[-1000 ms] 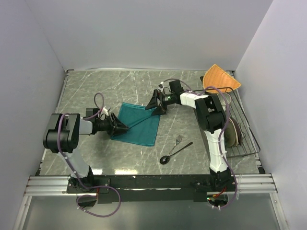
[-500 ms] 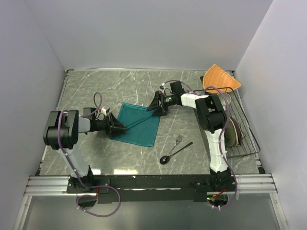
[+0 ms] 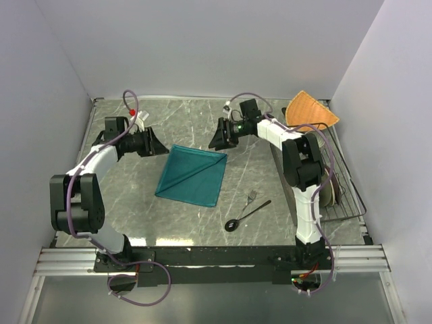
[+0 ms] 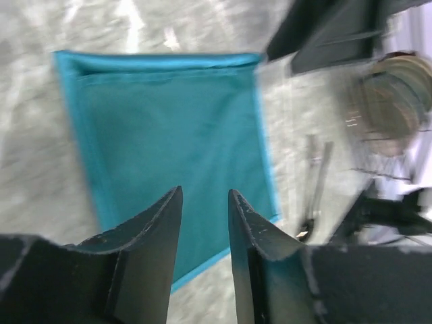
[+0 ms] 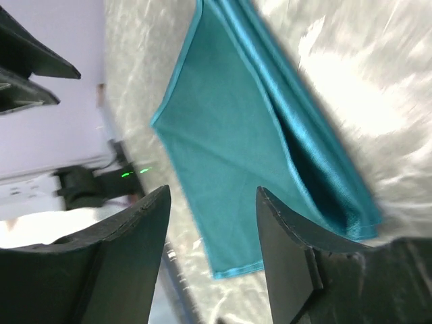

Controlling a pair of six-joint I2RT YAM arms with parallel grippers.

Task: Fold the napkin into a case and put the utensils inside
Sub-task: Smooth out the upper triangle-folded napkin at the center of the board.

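Nearest my side of the table (image 3: 189, 121) lie the utensils. The dark spoon (image 3: 246, 215) sits at a slant, its round black bowl toward the arm bases and its handle running away to the right. The small silver fork (image 3: 251, 196) lies just beside that handle, on its far side; I cannot tell from the top camera whether the two touch. Both are bare on the stone, to the right of the napkin and apart from it.

The teal napkin (image 3: 192, 175) is spread flat in the middle of the table as a roughly square shape, with a fold line crossing it from the near-left edge to the far-right corner. Through the right wrist camera I see doubled layers along one edge of the cloth (image 5: 256, 135). Nothing rests on it.

Beyond its far-left corner is the left gripper (image 3: 156, 143), clear of the cloth. On its wrist feed the jaws stand a narrow gap apart with nothing between them, and the napkin (image 4: 175, 128) fills the view beneath them. Beyond the far-right corner is the right gripper (image 3: 217, 137), also off the cloth. Its jaws are spread wider and they too are empty.

Along the right side stands a wire rack (image 3: 344, 196) holding round plates (image 3: 329, 189) on edge. At the far-right corner an orange fan-shaped cloth (image 3: 309, 111) lies past the rack's far end.
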